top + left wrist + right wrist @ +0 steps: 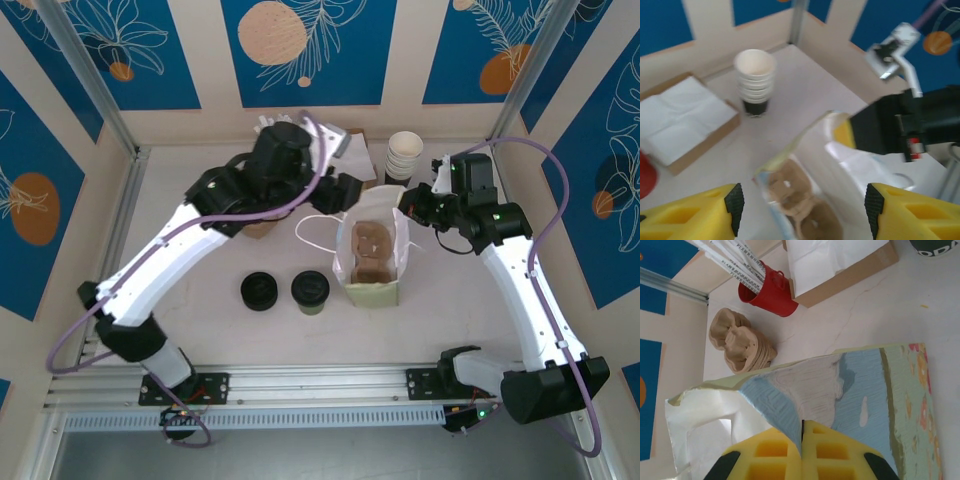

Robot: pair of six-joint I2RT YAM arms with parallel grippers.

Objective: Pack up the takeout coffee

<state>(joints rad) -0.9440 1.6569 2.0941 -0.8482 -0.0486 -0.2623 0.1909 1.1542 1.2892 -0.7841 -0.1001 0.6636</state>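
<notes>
Top view: the table (pixel 180 190) is a pale, off-white sheet. At the far edge and both side edges stand cream boards with blue panels (pixel 130 50) bearing white leaf drawings and orange discs, and a metal rail (pixel 300 380) runs along the near edge. A paper bag (pixel 372 292) stands open about mid-table with a pulp carrier (pixel 370 250) inside. The takeout coffee (pixel 310 290) stands upright just left of the bag, on the side toward the near edge, with a low stack of black lids (pixel 260 291) to its left. Cream cups (pixel 405 155) stand by the far edge. The left arm (pixel 200 230) and right arm (pixel 520 260) both reach to the bag's far rim.

Left wrist view: the left gripper (pixel 804 210) hangs over the bag's mouth, its jaws wide apart and holding nothing. Beyond it a napkin box (pixel 685 120) sits near the far edge.

Right wrist view: the right gripper (pixel 801 435) is pinched tight on the bag's painted wall. Past it a red pail (pixel 767 295) of wrapped straws stands on the bare table, and a stack of pulp carriers (pixel 740 340) lies close to the wall.
</notes>
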